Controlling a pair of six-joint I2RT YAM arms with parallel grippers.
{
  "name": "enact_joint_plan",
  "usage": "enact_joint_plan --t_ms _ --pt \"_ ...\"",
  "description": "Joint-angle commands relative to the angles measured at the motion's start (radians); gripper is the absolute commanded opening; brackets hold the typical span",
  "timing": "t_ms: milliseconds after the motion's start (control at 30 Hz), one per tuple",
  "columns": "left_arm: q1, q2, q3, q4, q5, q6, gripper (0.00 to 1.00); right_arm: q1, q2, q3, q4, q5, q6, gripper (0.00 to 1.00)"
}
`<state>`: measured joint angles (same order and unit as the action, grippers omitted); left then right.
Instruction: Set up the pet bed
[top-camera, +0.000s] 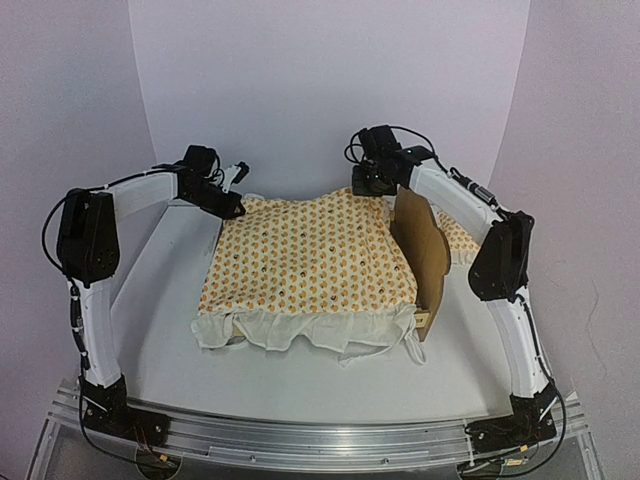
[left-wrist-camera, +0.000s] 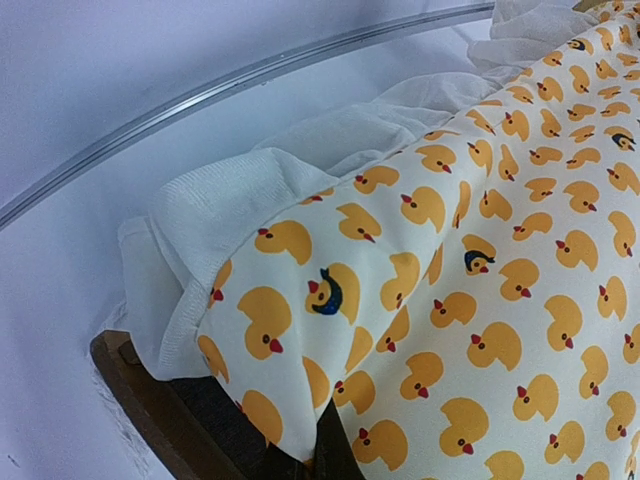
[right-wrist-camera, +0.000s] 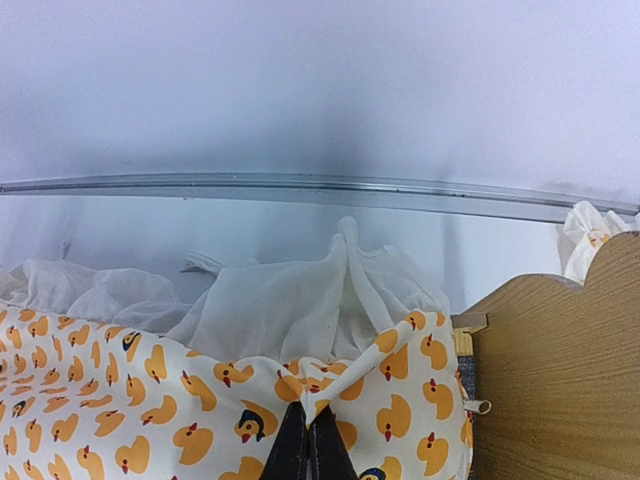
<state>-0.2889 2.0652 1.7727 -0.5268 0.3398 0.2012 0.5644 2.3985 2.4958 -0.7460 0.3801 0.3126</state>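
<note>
Now | left claw (top-camera: 232, 208), right claw (right-wrist-camera: 308, 428) pinching cushion (top-camera: 310, 255) | pet bed (top-camera: 425, 245) mostly covered

right end effector (right-wrist-camera: 312, 425) pinching duck-print cushion (right-wrist-camera: 150, 420), pet bed headboard (right-wrist-camera: 560, 370) at right

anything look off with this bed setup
The duck-print cushion lies askew over the pet bed, its corner overhanging the rail, not tucked inside. A matching pillow sits outside the frame, behind the headboard.
</note>
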Motion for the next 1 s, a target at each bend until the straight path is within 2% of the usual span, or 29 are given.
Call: enact_joint_plan --t_ms 0,200,233,333,400,533,667,733,833,967 --pt "0.018 -0.059 0.013 0.032 -0.024 0.003 0.00 -0.018 -0.032 -0.035 0.070 0.022 -0.049 0.00" --pt "0.017 -0.045 -0.058 0.123 -0.074 0.027 0.00 -0.022 -0.002 -0.068 0.070 0.082 -0.064 0.00" --pt "0.017 -0.037 -0.069 0.139 -0.087 0.033 0.00 -0.024 0.001 -0.068 0.070 0.086 -0.068 0.04" --pt "0.017 -0.012 -0.081 0.151 -0.131 0.034 0.00 -0.027 -0.004 -0.077 0.067 0.057 -0.094 0.32" --pt "0.017 -0.017 -0.094 0.155 -0.145 0.025 0.02 -0.027 -0.026 -0.084 0.065 0.026 -0.099 0.41" --pt "0.017 -0.039 -0.100 0.148 -0.140 0.018 0.27 -0.026 -0.094 -0.060 0.066 -0.052 -0.109 0.56" --pt "0.017 -0.050 -0.076 0.128 -0.149 0.025 0.50 -0.027 -0.199 -0.001 0.066 -0.174 -0.109 0.59" --pt "0.017 -0.048 -0.033 0.105 -0.163 0.038 0.56 -0.027 -0.249 0.039 0.066 -0.240 -0.114 0.59" --pt "0.018 -0.042 0.044 0.068 -0.180 0.066 0.63 -0.039 -0.351 0.038 0.065 -0.233 -0.111 0.63" --pt "0.025 -0.038 0.148 0.016 -0.183 0.093 0.73 -0.119 -0.520 -0.136 0.060 -0.121 -0.080 0.65"
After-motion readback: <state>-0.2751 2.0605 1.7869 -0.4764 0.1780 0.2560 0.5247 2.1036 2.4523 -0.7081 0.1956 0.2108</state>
